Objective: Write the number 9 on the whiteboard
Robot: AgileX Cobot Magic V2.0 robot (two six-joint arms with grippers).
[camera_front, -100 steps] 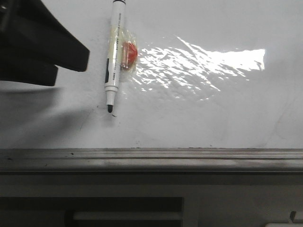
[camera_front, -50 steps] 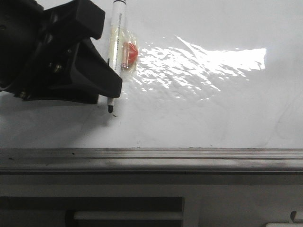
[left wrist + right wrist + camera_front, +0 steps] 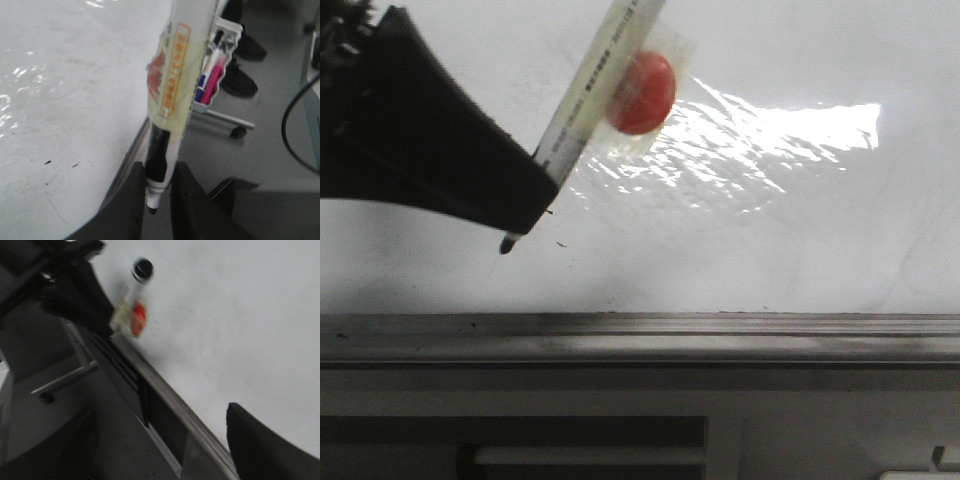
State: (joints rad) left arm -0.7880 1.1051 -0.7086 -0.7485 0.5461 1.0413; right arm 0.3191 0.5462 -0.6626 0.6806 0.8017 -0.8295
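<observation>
— What did we see around the whiteboard (image 3: 770,240)?
— Our left gripper (image 3: 155,200) clamped a marker (image 3: 590,95) with a taped red disc (image 3: 642,92), near the board's lower-left ledge (image 3: 720,335).
— The right gripper (image 3: 160,440)?
— Spread wide, empty.

- Left gripper (image 3: 525,215) enters from the left, dark, closed around the marker (image 3: 588,95).
- Marker tilted, cap end up and right, black tip (image 3: 508,243) down-left, in front of the whiteboard (image 3: 770,250) surface.
- Red disc (image 3: 642,92) under clear tape on the marker barrel.
- Small black specks just right of the tip.
- Bright glare right of the marker.
- Grey ledge (image 3: 720,335) along the board's lower edge.
</observation>
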